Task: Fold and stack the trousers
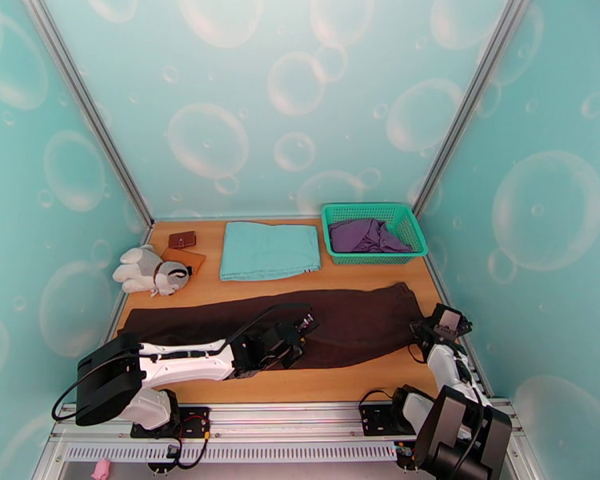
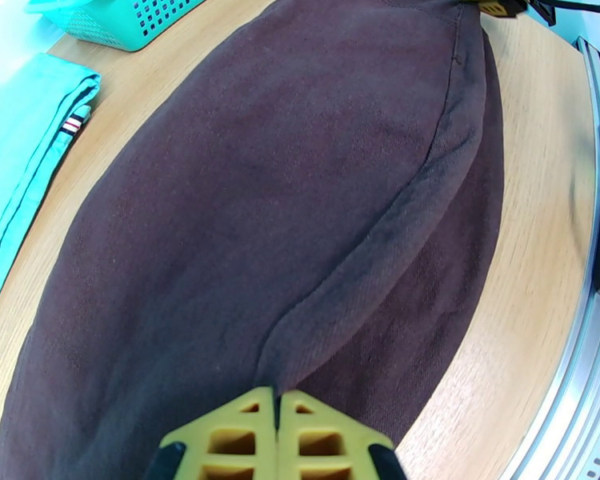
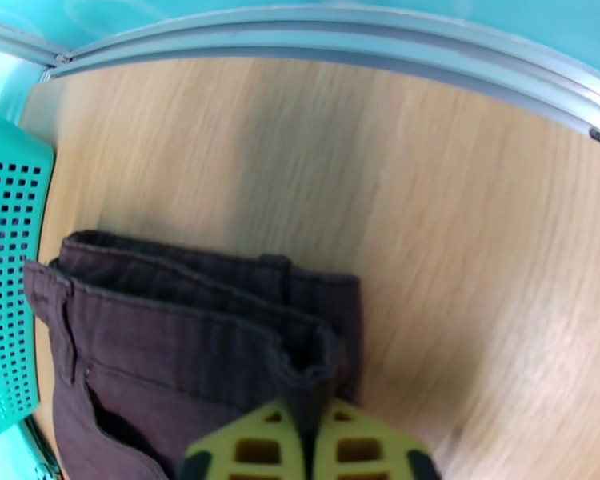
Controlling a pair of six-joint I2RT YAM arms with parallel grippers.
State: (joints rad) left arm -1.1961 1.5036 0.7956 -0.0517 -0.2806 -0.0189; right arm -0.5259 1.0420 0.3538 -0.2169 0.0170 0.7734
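The dark brown trousers (image 1: 364, 318) lie stretched left to right across the wooden table, waistband at the right end. Over their middle, my left gripper (image 1: 302, 328) is shut on a raised ridge of the brown cloth (image 2: 260, 194); its yellow fingers (image 2: 220, 442) meet on the crease in the left wrist view. My right gripper (image 1: 422, 326) sits at the waistband end. In the right wrist view its yellow fingers (image 3: 252, 450) are shut on the bunched edge of the waistband (image 3: 164, 338), near a belt loop.
A teal basket (image 1: 408, 234) holding a purple garment (image 1: 368, 234) stands at the back right. A folded light teal cloth (image 1: 270, 250) lies behind the trousers. A plush toy (image 1: 148, 270), a brown wallet (image 1: 182, 239) and a tan square (image 1: 186, 260) sit at the back left.
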